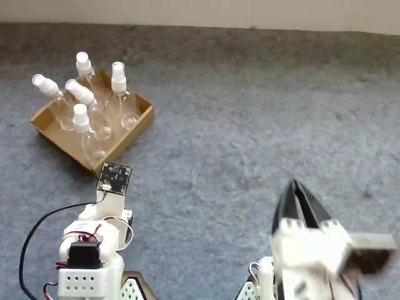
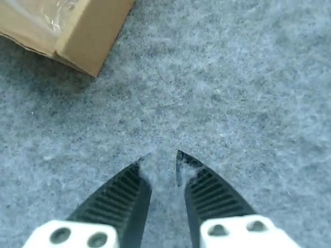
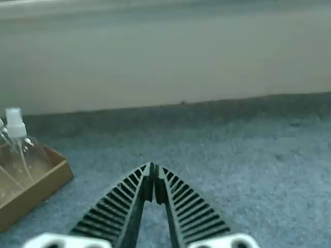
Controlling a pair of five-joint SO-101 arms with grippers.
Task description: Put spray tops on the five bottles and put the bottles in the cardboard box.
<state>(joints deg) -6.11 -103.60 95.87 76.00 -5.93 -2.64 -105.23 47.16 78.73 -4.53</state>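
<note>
five bottles [image 1: 119, 94] capped, in cardboard box [image 1: 128, 139] | high view: box 11 o'clock from left gripper [image 2: 161, 154], nearer arm | left slightly parted, empty | right gripper [image 3: 153, 168] clenched, empty

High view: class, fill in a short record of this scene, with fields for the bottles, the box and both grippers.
bottles: five, all in the box, tops on
box: cardboard, on the grey mat
left gripper: slightly open, empty, near a box corner
right gripper: shut, empty, away from the box
</note>
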